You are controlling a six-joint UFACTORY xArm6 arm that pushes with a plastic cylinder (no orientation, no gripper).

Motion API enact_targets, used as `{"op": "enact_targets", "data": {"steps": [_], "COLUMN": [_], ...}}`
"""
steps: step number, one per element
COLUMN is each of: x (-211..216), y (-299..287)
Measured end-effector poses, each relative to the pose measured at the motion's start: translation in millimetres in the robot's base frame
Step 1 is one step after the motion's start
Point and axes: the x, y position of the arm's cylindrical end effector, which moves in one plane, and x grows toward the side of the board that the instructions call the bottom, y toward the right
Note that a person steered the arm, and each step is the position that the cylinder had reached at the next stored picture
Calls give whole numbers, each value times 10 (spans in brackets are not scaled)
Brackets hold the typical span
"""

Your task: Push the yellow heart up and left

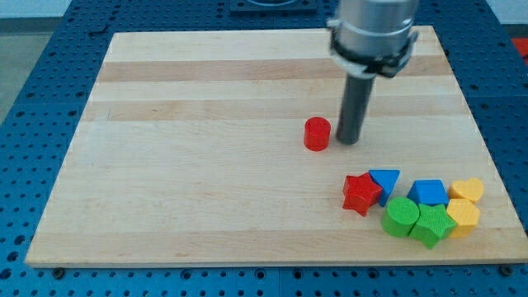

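The yellow heart lies near the board's right edge at the lower right, at the right end of a cluster of blocks. My tip rests on the board near the middle, just right of a red cylinder, well up and left of the heart. The rod hangs from a grey arm head at the view's top.
The cluster holds a red star, a blue triangle, a blue block, a green round block, a green block and a yellow hexagon. The wooden board lies on a blue perforated table.
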Motion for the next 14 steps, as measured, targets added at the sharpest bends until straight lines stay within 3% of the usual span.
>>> {"op": "enact_targets", "data": {"steps": [1, 2, 3, 8, 12, 14], "x": [-221, -126, -126, 1689, 1845, 1493], "y": [851, 2186, 2186, 2068, 1788, 1281]}}
